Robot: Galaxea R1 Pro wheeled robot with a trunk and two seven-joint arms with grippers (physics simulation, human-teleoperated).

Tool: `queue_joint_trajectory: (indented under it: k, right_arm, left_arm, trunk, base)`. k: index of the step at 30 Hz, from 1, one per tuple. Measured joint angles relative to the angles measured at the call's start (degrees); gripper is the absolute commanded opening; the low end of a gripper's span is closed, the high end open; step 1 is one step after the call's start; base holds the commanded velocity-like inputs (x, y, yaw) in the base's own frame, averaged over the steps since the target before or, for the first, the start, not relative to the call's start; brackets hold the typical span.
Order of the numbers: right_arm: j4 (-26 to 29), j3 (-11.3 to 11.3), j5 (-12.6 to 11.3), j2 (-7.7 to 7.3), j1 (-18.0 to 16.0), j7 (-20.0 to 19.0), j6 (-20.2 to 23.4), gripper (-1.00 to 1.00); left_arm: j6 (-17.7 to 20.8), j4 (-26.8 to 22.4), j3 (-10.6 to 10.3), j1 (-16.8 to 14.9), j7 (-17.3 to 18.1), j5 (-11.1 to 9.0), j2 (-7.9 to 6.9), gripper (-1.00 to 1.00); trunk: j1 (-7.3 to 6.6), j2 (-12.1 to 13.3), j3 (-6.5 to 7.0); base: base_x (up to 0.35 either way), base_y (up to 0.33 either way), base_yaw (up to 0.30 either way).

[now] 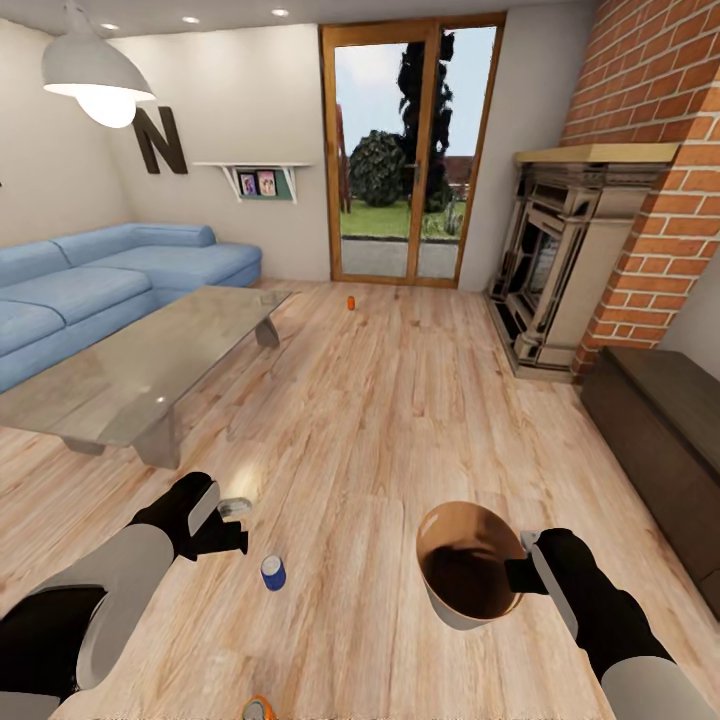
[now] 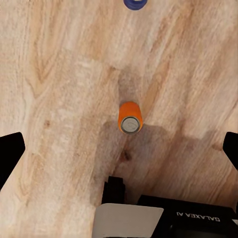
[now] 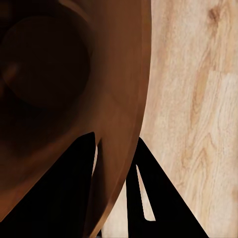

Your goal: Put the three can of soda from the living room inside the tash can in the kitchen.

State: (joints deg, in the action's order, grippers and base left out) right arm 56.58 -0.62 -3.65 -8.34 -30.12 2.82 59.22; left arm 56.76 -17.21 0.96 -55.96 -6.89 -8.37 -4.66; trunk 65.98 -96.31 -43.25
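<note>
Plank floor [image 1: 400, 420] runs past a glass-topped surface [image 1: 140, 370], blue sofa [image 1: 110, 270] and brick fireplace [image 1: 560, 270]. Left gripper [image 1: 232, 522] hangs wide open, empty, above an orange can [image 2: 131, 118]; a blue can [image 1: 273, 572] stands nearby, another orange can [image 1: 351, 302] far off. Right gripper [image 1: 522, 565] pinches the bin [image 1: 465, 580] by its rim.

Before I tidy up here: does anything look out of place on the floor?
Yes: soda cans stand on the plank floor, an orange can near the glass doors, a blue can close by, another orange can below the left gripper.
</note>
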Motion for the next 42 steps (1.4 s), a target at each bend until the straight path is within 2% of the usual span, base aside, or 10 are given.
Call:
queue_joint_trajectory:
  k: [13, 20, 22, 26, 28, 30, 31, 35, 36, 42]
  right_arm:
    - [0.0, 0.0, 0.3, 1.15, 0.0, 0.2, 0.0, -1.00]
    - [0.3, 0.2, 0.4, 0.97, 0.0, 0.2, -0.1, -1.00]
    - [-1.0, 0.3, 0.7, 0.49, -2.6, 0.3, 0.8, -1.00]
    - [2.1, 0.3, 1.7, 0.24, -8.0, 0.3, 0.8, -1.00]
    - [1.5, 0.4, 1.4, 0.14, -14.2, 0.2, 0.8, -1.00]
    - [4.5, 0.5, 3.7, 0.12, -16.3, 0.3, -0.7, -1.00]
    - [2.9, 0.5, 4.4, 0.13, -17.8, 0.3, 0.1, -1.00]
    - [0.7, 0.4, 3.6, 0.15, -20.2, 0.2, 0.8, -1.00]
    - [-1.2, 0.4, 3.2, 0.16, -22.2, 0.2, 0.8, -1.00]
    - [-4.7, 0.3, 4.5, 0.07, -24.8, 0.4, 0.8, -1.00]
  left_arm:
    - [-1.3, 0.0, -0.1, 0.0, -0.1, 0.0, 0.17, 1.00]
    - [-1.3, 0.0, -0.1, 0.0, -0.1, 0.0, 0.21, 1.00]
    - [-1.3, -0.2, -0.1, 0.0, -0.2, 0.0, 0.45, 1.00]
    - [-1.2, -0.5, -0.1, 0.0, -0.2, 0.0, 0.68, 1.00]
    - [-1.2, -0.7, -0.1, 0.0, -0.2, 0.0, 0.83, 1.00]
    - [-1.2, -0.7, -0.1, 0.0, -0.2, 0.0, 0.84, 1.00]
    - [-1.2, -0.7, -0.1, 0.0, -0.2, 0.0, 0.86, 1.00]
    - [-1.1, -0.8, -0.1, 0.0, -0.2, 0.0, 0.87, 1.00]
    - [-1.1, -0.8, -0.1, 0.0, -0.2, 0.0, 0.93, 1.00]
    - [-1.0, -0.8, -0.1, 0.0, -0.2, 0.0, 1.22, 1.00]
  trunk:
    - [2.41, -4.4, -3.15]
    - [3.95, -7.2, -5.04]
    - [4.39, -8.0, -5.58]
    - [5.27, -9.6, -6.67]
    - [5.71, -10.4, -7.20]
    - [6.14, -11.2, -7.73]
    - [6.36, -11.6, -8.00]
    - [7.25, -13.2, -9.10]
    - [7.47, -13.6, -9.37]
    - [8.78, -16.0, -11.00]
  base:
    - [0.000, 0.000, 0.000]
    - [0.000, 0.000, 0.000]
    - [0.000, 0.000, 0.000]
    - [0.000, 0.000, 0.000]
    - [0.000, 0.000, 0.000]
    - [0.000, 0.000, 0.000]
    - [0.000, 0.000, 0.000]
    - [0.000, 0.000, 0.000]
    - [0.000, 0.000, 0.000]
    - [0.000, 0.000, 0.000]
